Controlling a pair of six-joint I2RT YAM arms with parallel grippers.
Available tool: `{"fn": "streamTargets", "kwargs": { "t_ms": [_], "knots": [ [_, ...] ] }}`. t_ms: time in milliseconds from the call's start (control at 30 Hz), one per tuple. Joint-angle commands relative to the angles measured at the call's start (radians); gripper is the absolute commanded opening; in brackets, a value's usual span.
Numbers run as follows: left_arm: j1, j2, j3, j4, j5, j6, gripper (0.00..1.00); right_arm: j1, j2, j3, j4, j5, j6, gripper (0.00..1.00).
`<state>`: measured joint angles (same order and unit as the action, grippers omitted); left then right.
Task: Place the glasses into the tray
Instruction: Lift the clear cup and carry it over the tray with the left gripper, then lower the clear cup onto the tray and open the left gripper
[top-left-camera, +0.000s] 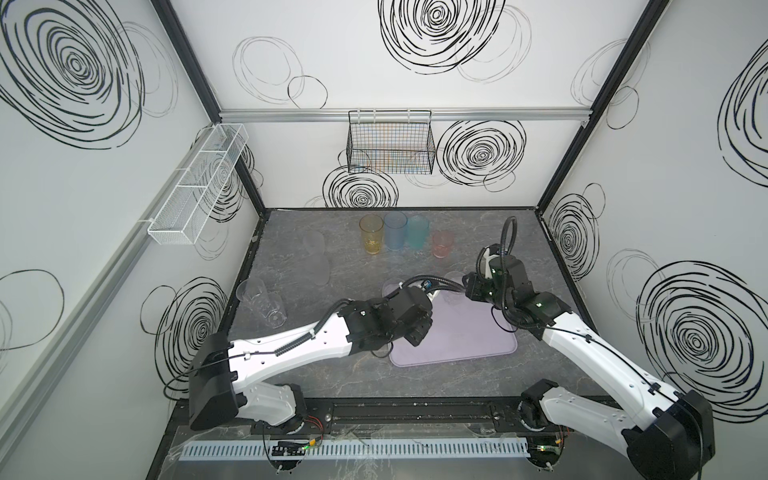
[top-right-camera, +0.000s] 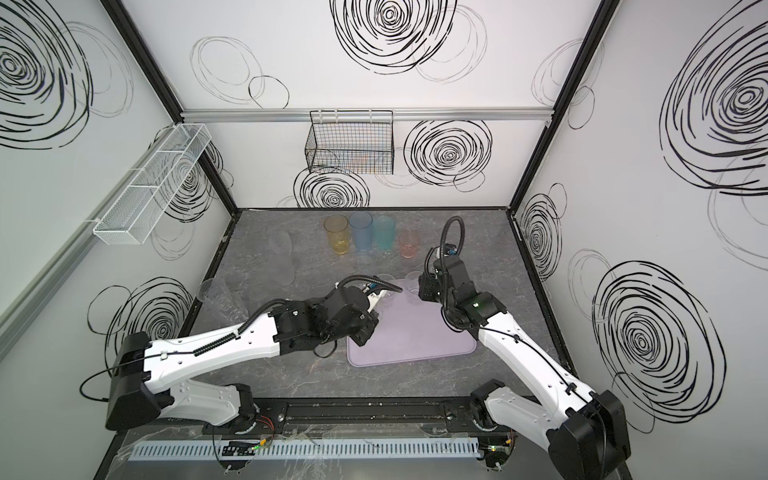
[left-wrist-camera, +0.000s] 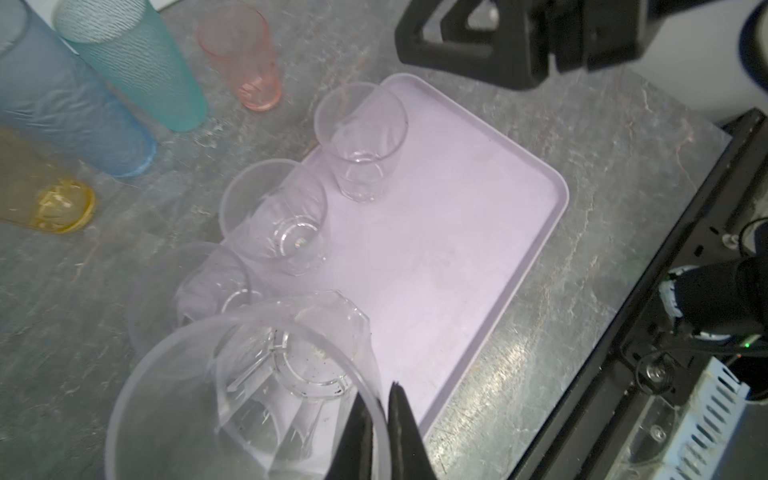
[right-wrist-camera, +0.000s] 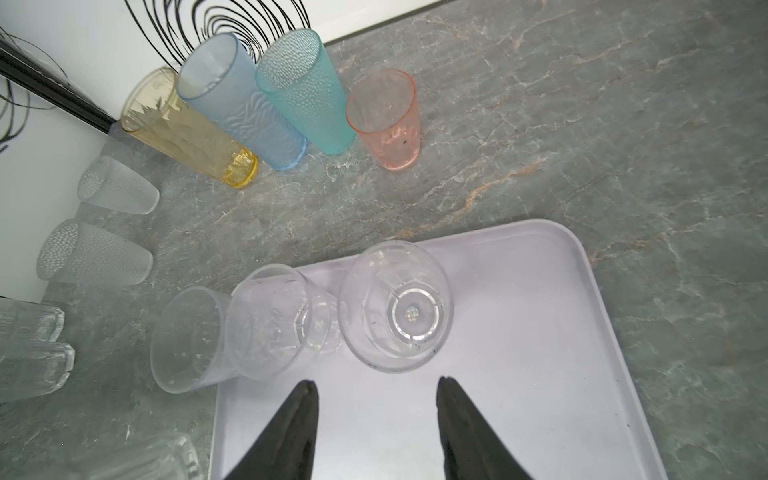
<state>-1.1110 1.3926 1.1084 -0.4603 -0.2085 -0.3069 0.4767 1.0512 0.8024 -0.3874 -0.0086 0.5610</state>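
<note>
Item: clear faceted tumbler (left-wrist-camera: 232, 415), pinched by its rim in the closed left gripper (left-wrist-camera: 378, 390), at the lilac tray (left-wrist-camera: 478, 249) edge. Right gripper (right-wrist-camera: 376, 382): jaws parted, empty, above the tray. Hazard: crowding. Lowering may knock the neighbouring clear tumbler (left-wrist-camera: 191, 291), or seat the base on the rim and tip it.

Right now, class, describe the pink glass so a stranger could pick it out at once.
At the far edge of the grey table, four tinted glasses stand in a row. The pink glass ends it on the right, beside the teal glass: the only pink one, and the shortest.
</note>
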Motion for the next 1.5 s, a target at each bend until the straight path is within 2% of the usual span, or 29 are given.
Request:
{"fn": "streamTargets", "kwargs": {
  "t_ms": [0,200,367,433,633,833,900,1033,1200,1300,1467],
  "knots": [
    [-0.013,0.057,-0.008,0.108,0.025,-0.034,0.08,-0.001,-0.004,-0.015,-0.042,0.001,-0.005,0.5],
    [-0.03,0.22,0.007,0.179,0.069,-0.035,0.1,-0.012,-0.03,-0.054,-0.036,-0.012,-0.005,0.5],
    [-0.051,0.29,0.019,0.19,0.055,-0.034,0.12,-0.025,-0.042,-0.096,-0.015,-0.032,0.002,0.49],
    [-0.054,0.301,0.03,0.175,0.042,-0.028,0.17,-0.045,-0.045,-0.105,-0.009,-0.051,-0.001,0.49],
    [-0.054,0.23,0.045,0.165,-0.043,-0.022,0.55,-0.098,-0.017,-0.06,-0.044,-0.087,-0.042,0.49],
    [-0.044,0.077,0.042,0.175,-0.062,-0.024,0.66,-0.096,-0.017,-0.071,-0.032,-0.138,-0.016,0.49],
    [-0.033,0.006,0.013,0.187,-0.096,-0.023,0.69,-0.076,-0.021,-0.072,-0.049,-0.123,-0.007,0.48],
    [0.046,-0.13,-0.096,0.222,-0.162,-0.045,0.75,-0.022,-0.042,-0.096,-0.071,-0.088,0.013,0.49],
    [0.225,-0.309,-0.244,0.222,-0.189,-0.097,0.86,0.061,-0.057,-0.127,-0.089,-0.049,0.042,0.49],
    [0.331,-0.408,-0.318,0.222,-0.184,-0.107,0.87,0.101,-0.03,-0.113,-0.116,-0.041,0.043,0.51],
    [0.442,-0.528,-0.452,0.25,-0.151,-0.116,0.87,0.15,0.005,-0.082,-0.166,-0.026,0.064,0.52]
  ]
}}
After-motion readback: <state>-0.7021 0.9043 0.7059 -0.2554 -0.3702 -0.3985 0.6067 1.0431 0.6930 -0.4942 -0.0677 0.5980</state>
